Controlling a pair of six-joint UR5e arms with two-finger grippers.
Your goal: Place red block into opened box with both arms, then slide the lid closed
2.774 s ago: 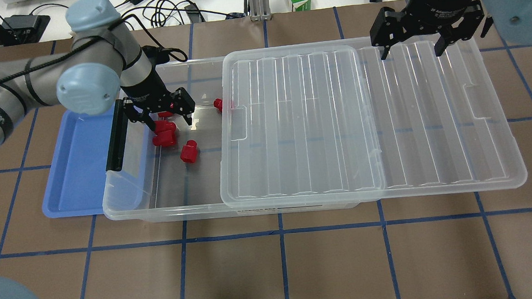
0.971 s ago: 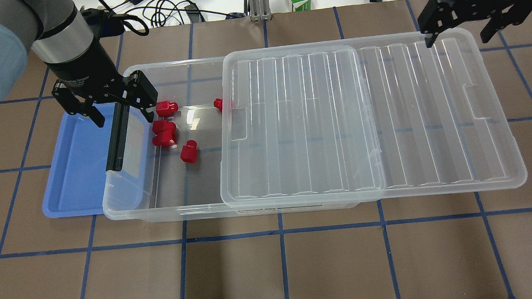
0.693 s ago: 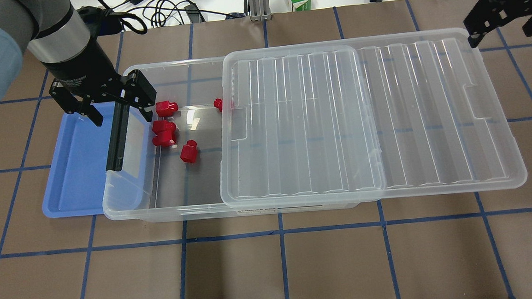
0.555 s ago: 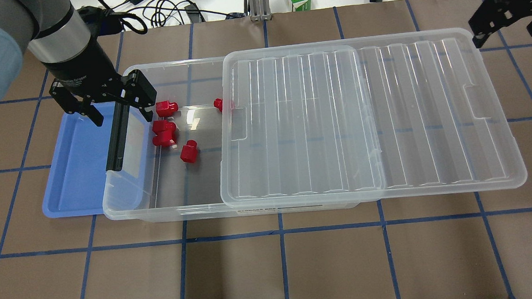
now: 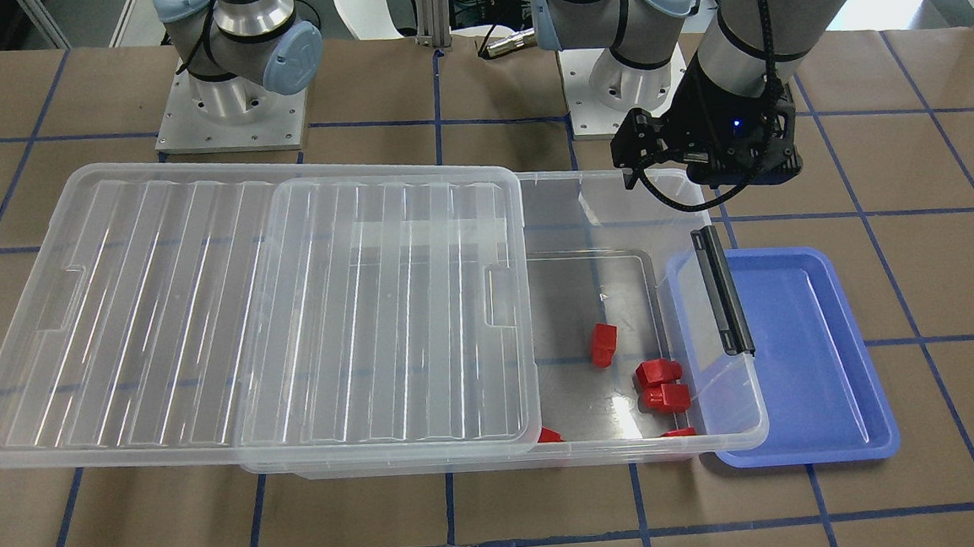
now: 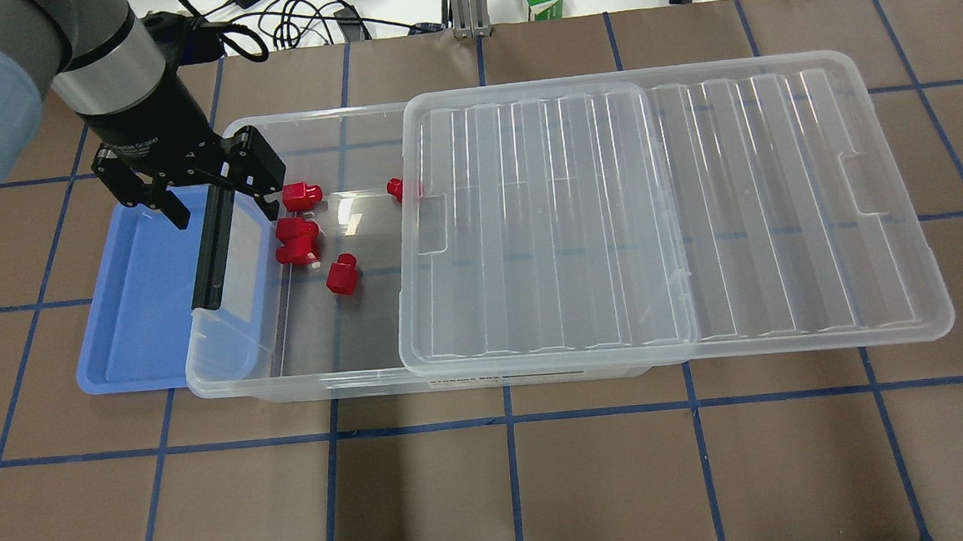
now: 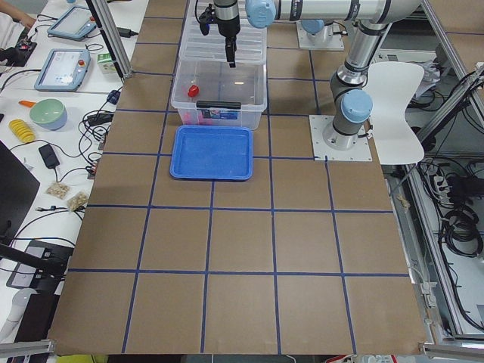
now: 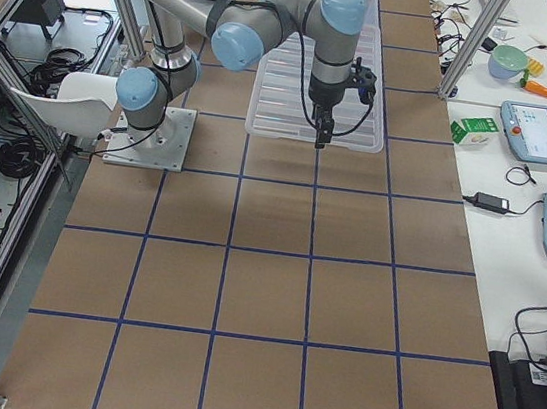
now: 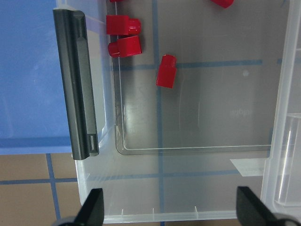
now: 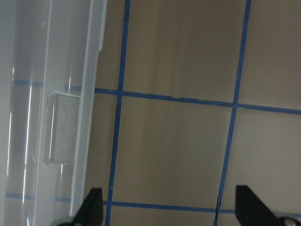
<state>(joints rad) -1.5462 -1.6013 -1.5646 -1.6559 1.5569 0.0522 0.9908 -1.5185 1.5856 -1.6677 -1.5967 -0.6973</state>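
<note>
Resting unmoved, the lid (image 6: pixel 778 202) still covers only the right part of the box (image 6: pixel 305 116) and overhangs its right end. The right gripper (image 10: pixel 171 212), fingers wide apart and empty, has withdrawn past that overhang. The left gripper (image 6: pixel 219 194), likewise spread and empty, has lifted above the box's left end. The red block (image 6: pixel 301 196) lies inside at the far left, near four other red blocks (image 6: pixel 341 275). Loading appears done; sliding the lid shut remains.

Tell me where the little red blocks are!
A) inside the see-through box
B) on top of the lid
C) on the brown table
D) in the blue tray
A: the red blocks lie on the floor of the box, not in the blue tray next to it.
</note>
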